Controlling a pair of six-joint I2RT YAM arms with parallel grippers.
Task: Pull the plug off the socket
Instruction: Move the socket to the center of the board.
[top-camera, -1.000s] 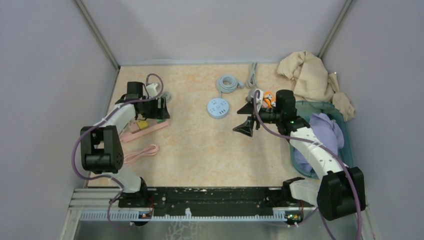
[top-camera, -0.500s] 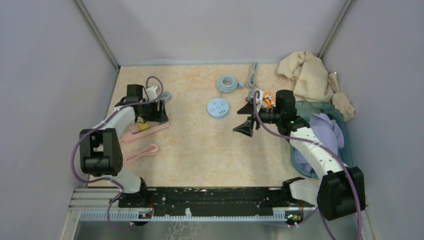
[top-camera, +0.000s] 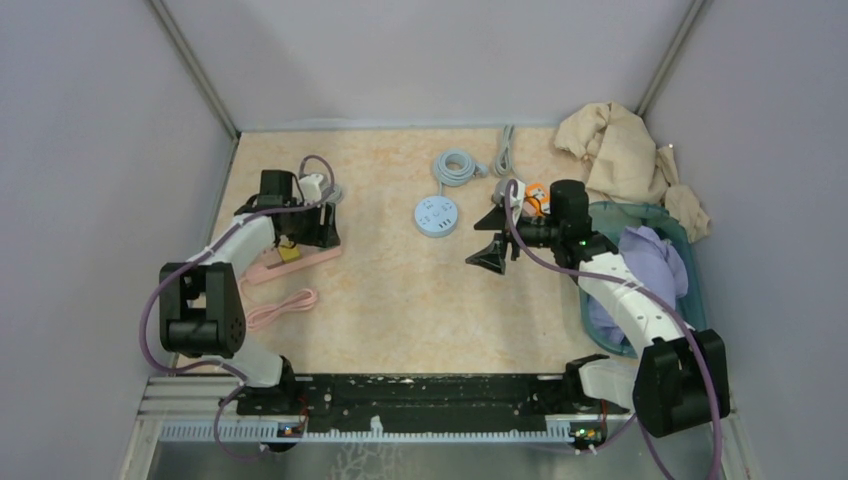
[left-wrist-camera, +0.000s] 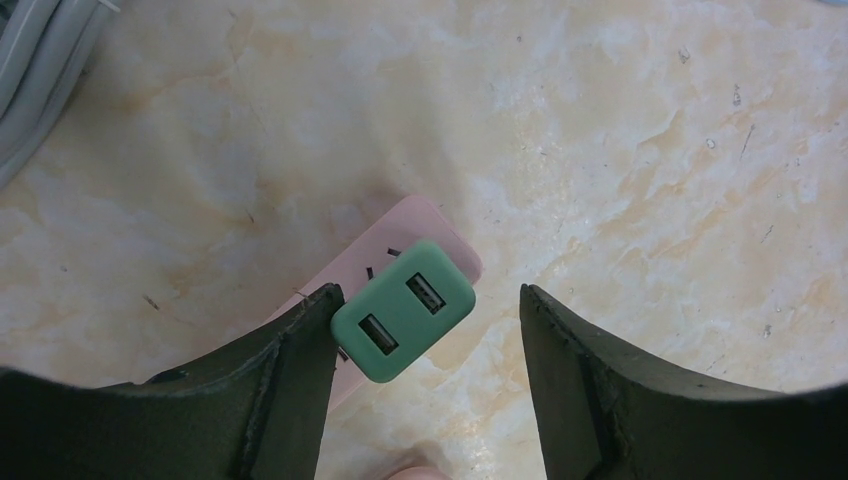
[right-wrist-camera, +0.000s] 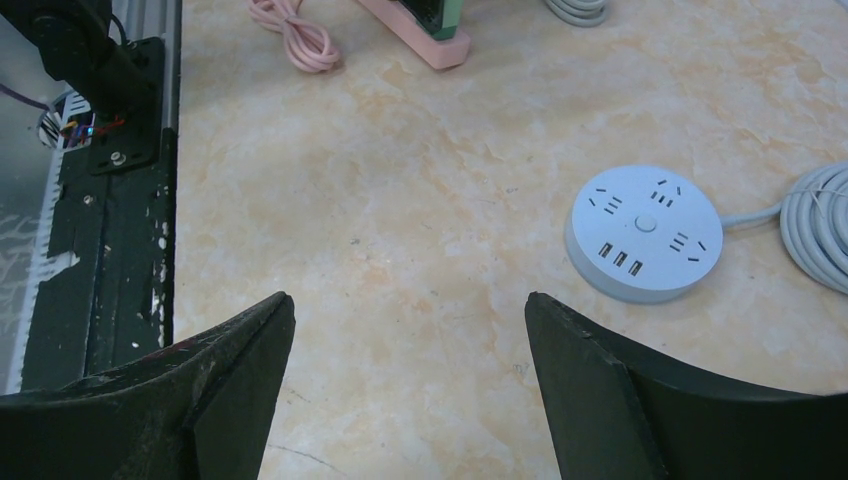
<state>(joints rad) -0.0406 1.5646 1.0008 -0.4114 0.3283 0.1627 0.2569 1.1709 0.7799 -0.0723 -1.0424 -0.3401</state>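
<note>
The left claw (left-wrist-camera: 430, 293) hangs at a slant over the green plug (left-wrist-camera: 403, 310) with its fingers spread wide and pinching nothing. It seems placed there so the two pads can close on the plug's flanks. The claw is not centred. The plug sits hard against the finger on the left of the wrist view (touching or just apart, it cannot be told), and a clear gap separates it from the other finger.

The plug stands seated at the end of the pink socket strip (left-wrist-camera: 432, 225), which lies flat on the worktop (left-wrist-camera: 620, 150). Its two USB ports face up at the camera. Judged from this, the pull has not yet begun.

The right claw (right-wrist-camera: 408, 300) is also spread and empty. It hovers well apart from the strip, near the round socket hub (right-wrist-camera: 645, 235), and is probably parked out of the way. Nothing holds the light strip down, so it may lift with the plug.

Much is hidden:
- The plug's prongs cannot be seen, so how firmly it sits is unknown.
- In the wrist view the plug and the left finger cover most of the strip.
- In the top view the left wrist blocks nearly all of the plug.
- A pink cable (top-camera: 283, 305) lies coiled near the strip, but whether the two are joined cannot be made out.
- Grey cables (left-wrist-camera: 40, 70) are cut off at the corner of the left wrist view.
</note>
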